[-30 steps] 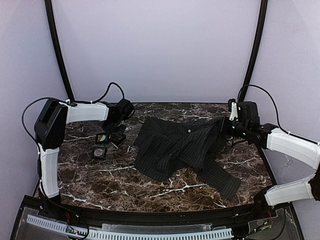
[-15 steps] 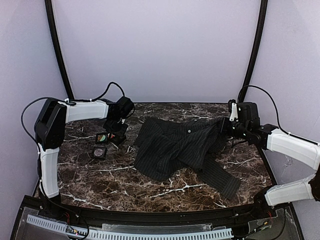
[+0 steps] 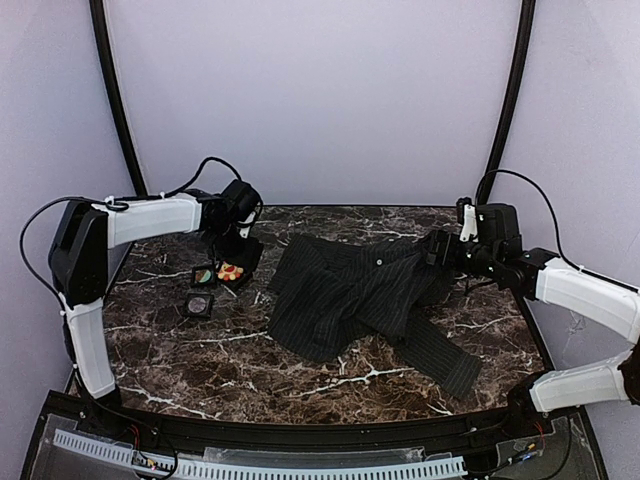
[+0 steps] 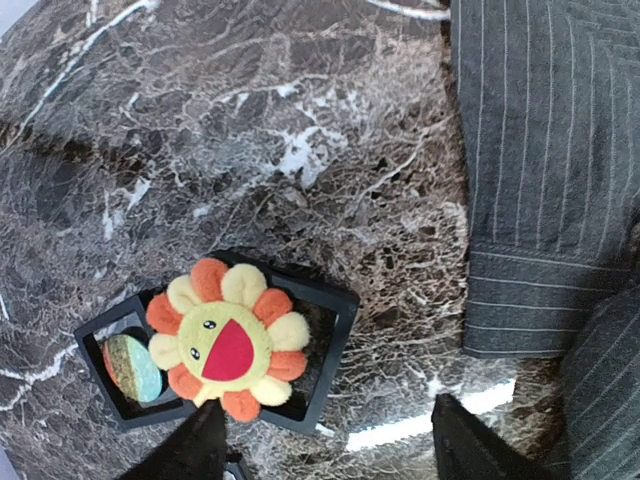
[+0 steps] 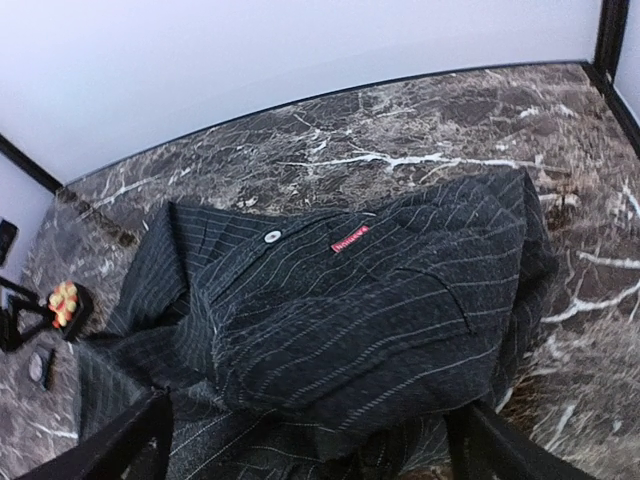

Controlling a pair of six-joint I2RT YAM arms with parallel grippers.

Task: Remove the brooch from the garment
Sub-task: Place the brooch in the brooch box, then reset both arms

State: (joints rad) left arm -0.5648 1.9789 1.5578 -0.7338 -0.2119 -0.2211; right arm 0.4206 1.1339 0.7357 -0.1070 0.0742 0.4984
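Observation:
The brooch [image 4: 228, 340], a plush flower with a yellow-green face, red mouth and orange and cream petals, lies in a small black box [image 4: 340, 310] left of the garment. It also shows as a small bright spot [image 3: 231, 271] in the top view. My left gripper [image 4: 330, 445] hangs open just above it, holding nothing. The garment [image 3: 360, 290], a dark pinstriped shirt, lies crumpled at the table's middle right. My right gripper [image 5: 310, 440] stands open over the shirt's right side [image 5: 350, 300], with cloth below its fingers but none held.
A second black box [image 4: 125, 365] holding a round teal and orange piece touches the brooch's box. A third box [image 3: 199, 304] sits nearer the front. The marble table [image 3: 300, 375] ends at a black rim, with lilac walls behind.
My left gripper opened and lifted, leaving the brooch in the black box. My right gripper opened and let go of the garment.

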